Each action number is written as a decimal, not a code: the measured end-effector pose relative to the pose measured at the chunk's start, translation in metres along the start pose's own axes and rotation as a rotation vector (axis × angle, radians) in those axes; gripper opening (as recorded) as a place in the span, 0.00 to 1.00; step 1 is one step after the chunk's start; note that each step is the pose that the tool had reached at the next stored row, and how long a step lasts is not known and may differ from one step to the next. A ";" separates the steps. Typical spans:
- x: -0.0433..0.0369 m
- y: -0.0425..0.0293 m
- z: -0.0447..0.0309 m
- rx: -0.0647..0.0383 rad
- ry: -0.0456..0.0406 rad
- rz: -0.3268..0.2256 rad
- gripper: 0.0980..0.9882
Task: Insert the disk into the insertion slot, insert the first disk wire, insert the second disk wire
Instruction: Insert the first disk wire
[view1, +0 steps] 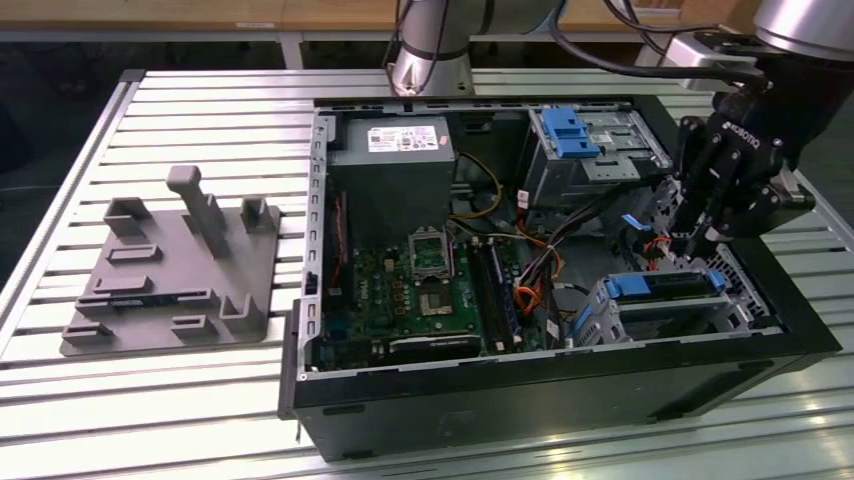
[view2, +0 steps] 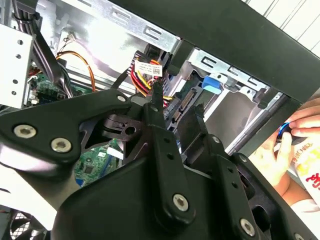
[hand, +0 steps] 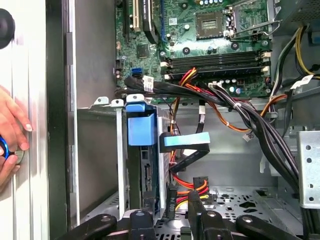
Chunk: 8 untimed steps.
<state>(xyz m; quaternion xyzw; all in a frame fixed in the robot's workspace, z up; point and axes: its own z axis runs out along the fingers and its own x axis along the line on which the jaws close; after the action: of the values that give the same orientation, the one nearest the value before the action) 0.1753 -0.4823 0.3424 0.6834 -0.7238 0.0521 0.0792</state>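
With the disk (view1: 663, 285) sitting in the insertion slot (view1: 599, 325) just below it, the gripper (view2: 176, 101) is part open beside the first disk wire (hand: 186, 189), whose plug likely needs squaring to its socket.

Blue-framed disk (view1: 663, 286), green motherboard (view1: 400, 288), black gripper (view1: 689, 240)

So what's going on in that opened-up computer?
A robot arm is working inside an open computer case. The disk in its blue frame already sits in the slot, and the claw is down right beside it, at a bundle of red and yellow wires. It isn't gripping one. A person's hand rests by the case's outer wall.
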 end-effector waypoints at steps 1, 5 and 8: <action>-0.0001 0.0000 0.0000 -0.001 -0.0002 0.005 0.34; -0.0026 0.0002 -0.0003 -0.004 -0.0007 0.023 0.34; -0.0030 0.0002 -0.0001 -0.007 -0.0010 0.035 0.34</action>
<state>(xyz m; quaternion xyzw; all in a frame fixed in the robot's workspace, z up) 0.1752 -0.4793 0.3419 0.6703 -0.7360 0.0508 0.0802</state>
